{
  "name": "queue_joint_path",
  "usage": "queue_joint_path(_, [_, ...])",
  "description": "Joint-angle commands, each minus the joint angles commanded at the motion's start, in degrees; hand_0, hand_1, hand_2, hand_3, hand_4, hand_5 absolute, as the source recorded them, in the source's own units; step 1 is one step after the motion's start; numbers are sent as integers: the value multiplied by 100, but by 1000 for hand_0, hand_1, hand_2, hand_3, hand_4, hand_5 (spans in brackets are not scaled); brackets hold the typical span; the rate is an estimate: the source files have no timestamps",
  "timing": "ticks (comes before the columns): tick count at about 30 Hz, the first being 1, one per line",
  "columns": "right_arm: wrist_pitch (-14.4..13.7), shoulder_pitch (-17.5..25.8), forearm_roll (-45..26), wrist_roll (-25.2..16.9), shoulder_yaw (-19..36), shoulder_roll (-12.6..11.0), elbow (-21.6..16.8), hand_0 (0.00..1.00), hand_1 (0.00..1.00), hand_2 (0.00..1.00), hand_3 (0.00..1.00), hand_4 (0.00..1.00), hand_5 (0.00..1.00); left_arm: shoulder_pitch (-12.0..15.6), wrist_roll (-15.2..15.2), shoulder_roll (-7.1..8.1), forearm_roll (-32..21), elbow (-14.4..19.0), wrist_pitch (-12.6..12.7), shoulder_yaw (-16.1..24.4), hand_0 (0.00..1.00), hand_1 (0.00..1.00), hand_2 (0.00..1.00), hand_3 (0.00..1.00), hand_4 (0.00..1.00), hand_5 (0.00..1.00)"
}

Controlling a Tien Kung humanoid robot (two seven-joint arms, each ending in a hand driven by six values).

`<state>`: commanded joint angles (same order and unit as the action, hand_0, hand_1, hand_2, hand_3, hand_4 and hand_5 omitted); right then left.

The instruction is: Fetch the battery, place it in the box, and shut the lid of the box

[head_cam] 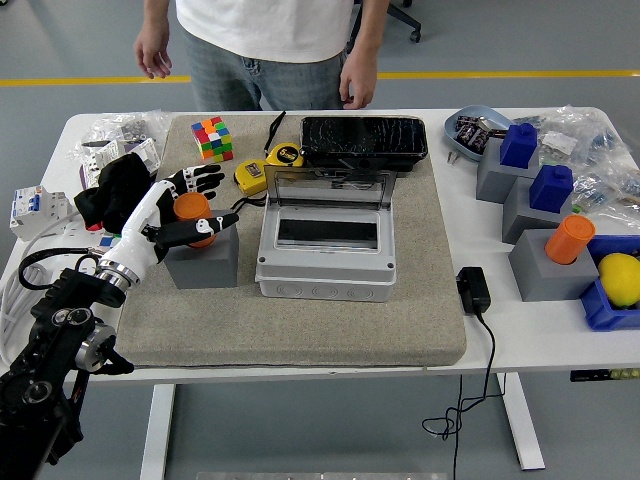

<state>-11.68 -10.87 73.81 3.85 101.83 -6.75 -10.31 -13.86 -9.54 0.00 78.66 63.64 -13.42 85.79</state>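
The battery (pixel 190 210), an orange cylinder, stands upright in a grey block (pixel 203 260) on the left part of the felt mat (pixel 300 330). My left hand (pixel 195 203) reaches in from the lower left. Its fingers (pixel 203 180) are spread behind the battery and its thumb lies across the front, not closed on it. The grey box (pixel 325 262) sits mid-mat with its inside showing. Its dark lid (pixel 363 139) is flipped back behind it. My right hand is out of view.
A person stands at the far edge, both hands (pixel 152 58) hanging free. Rubik's cube (pixel 211 137), yellow tape measures (pixel 252 175) and a black glove (pixel 112 190) lie near my hand. Grey blocks with blue and orange pieces (pixel 560 255) stand at right, with a power adapter (pixel 473 289) nearby.
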Motion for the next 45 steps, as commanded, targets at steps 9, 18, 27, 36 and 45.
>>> queue_joint_path(9, [1, -8, -5, -4, -6, -3, 0, 956, 898, 820, 843, 998, 998, -4, 9, 0, 16, -51, 121, -84, 744, 802, 715, 669, 991, 2])
queue_joint_path(18, [3, -3, -13, -8, -6, -6, 0, 954, 897, 820, 843, 998, 998, -11, -1, 0, 44, -72, 291, -166, 574, 669, 522, 483, 864, 2])
queue_joint_path(27, [1, -8, -4, -8, 2, -11, 0, 953, 897, 820, 843, 998, 998, -25, -34, 0, 10, -126, 453, -211, 481, 555, 468, 438, 840, 2])
queue_joint_path(36, [-4, -1, -3, -5, -16, -19, 0, 953, 898, 820, 843, 998, 998, -15, -68, 0, -70, -169, 585, -314, 288, 476, 397, 392, 816, 2])
queue_joint_path(45, [-1, 3, -2, 5, -25, -27, 0, 952, 898, 820, 843, 998, 998, -4, -106, 0, -104, -127, 674, -371, 287, 476, 396, 393, 818, 2])
